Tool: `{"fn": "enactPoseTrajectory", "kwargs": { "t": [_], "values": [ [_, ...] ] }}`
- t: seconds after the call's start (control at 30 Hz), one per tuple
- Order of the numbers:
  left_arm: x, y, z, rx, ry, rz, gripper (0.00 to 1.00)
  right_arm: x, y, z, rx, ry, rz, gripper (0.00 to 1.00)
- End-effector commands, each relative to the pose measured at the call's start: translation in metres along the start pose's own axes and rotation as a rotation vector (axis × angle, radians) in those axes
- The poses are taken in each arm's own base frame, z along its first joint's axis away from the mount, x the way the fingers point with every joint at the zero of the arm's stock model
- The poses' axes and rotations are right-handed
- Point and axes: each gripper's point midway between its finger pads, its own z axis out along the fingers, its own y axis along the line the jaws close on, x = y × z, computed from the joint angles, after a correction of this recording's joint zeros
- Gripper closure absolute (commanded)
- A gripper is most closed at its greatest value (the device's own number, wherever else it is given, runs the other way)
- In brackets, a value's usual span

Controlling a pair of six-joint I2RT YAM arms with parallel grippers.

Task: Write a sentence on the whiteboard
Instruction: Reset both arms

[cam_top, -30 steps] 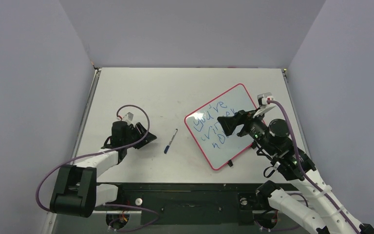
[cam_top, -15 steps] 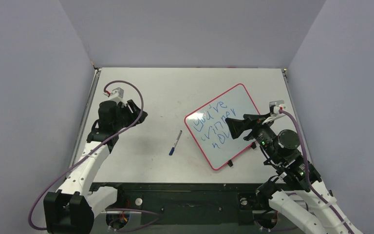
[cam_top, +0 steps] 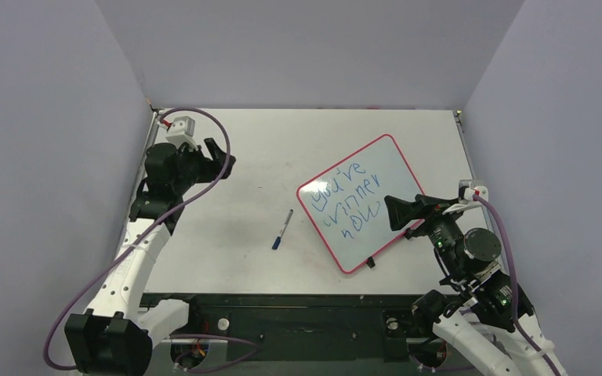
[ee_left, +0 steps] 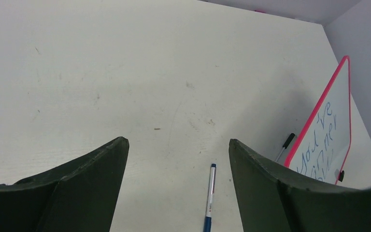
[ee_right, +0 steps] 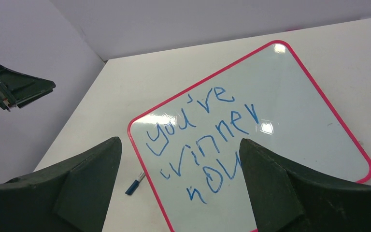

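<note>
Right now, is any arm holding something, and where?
Nothing is held. The left tool and right tool are open and empty; the pen lies on the table.

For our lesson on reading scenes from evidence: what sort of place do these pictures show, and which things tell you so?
Probably a robotics lab test cell: a left arm and right arm mounted at a white table's edge, plain walls closing it in, and a whiteboard and pen set out.

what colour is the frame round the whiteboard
Pink-red: the frame runs thinly around the whiteboard. The right wrist view shows it best.
</note>
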Motion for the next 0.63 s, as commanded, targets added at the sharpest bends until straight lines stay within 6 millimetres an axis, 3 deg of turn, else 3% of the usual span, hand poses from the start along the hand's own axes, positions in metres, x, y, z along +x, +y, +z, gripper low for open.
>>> {"fn": "enactPoseTrajectory", "kwargs": {
  "t": [0.0,0.3,0.43,0.6],
  "values": [
    [-0.006,0.0,0.007,0.029,-0.038,0.031,0.24,0.0,-0.013,-0.004,0.068,-0.008,0.01,0.13],
    [-0.001,0.008,0.003,0.013,-0.079,0.062,0.22,-0.006,-0.014,-0.005,0.087,-0.011,0.013,0.13],
    [-0.001,0.008,-0.001,0.014,-0.087,0.081,0.22,-0.01,0.002,-0.005,0.0,-0.01,-0.003,0.14],
    [0.0,0.008,-0.004,0.011,-0.087,0.096,0.22,-0.014,0.006,-0.002,-0.01,-0.007,-0.014,0.1]
  ]
}}
